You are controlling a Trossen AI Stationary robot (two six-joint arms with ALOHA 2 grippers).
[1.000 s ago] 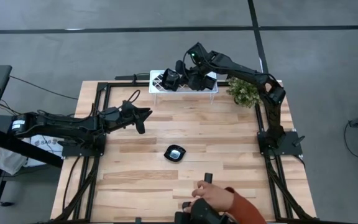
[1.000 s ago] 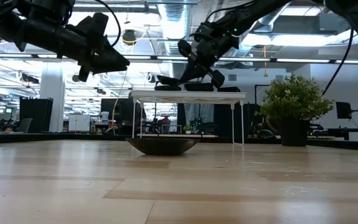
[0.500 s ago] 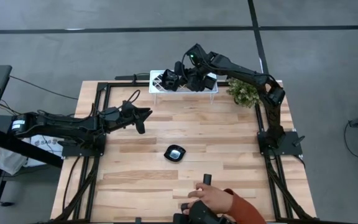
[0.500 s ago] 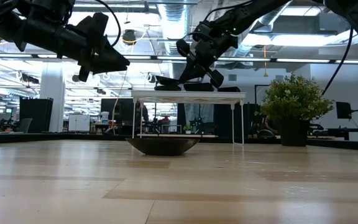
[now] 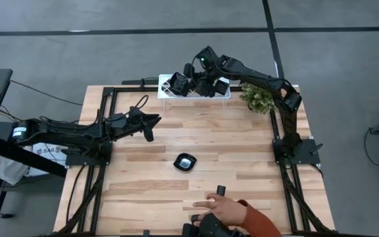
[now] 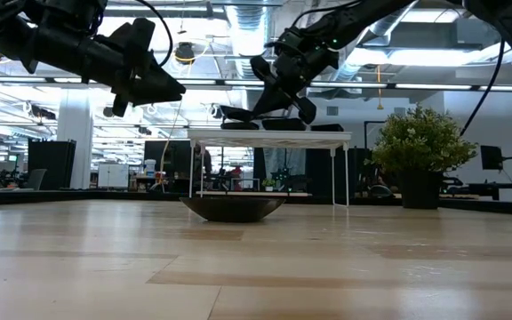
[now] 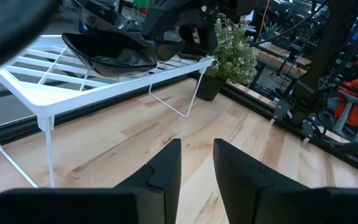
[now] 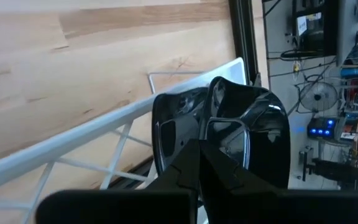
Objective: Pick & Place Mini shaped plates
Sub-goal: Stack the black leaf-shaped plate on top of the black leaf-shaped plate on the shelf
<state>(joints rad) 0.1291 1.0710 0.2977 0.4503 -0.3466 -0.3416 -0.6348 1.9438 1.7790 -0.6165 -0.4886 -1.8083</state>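
Observation:
Several glossy black mini shaped plates lie on a white lattice rack at the table's far edge. My right gripper reaches over the rack from the right and is shut on one of them. A second plate sits beside it on the rack. Another plate rests on its base at the table's middle. My left gripper hovers open above the table's left half, fingers pointing toward the rack, with nothing between them. My right gripper pinches the plate's rim between its two fingers, which slant down from the table's right side. The plate stands tilted over the rack top, one edge raised. Whether its lower edge still rests on the rack I cannot tell.
A potted plant stands right of the rack. A person's hand in an orange sleeve rests at the near edge among small dark objects. Bare wood lies between the rack and the middle plate.
My right gripper has rolled slightly over the rack. The plate in it has tipped with it, its free edge rising a little off the rack top. The person's hand has shifted slightly at the near edge.

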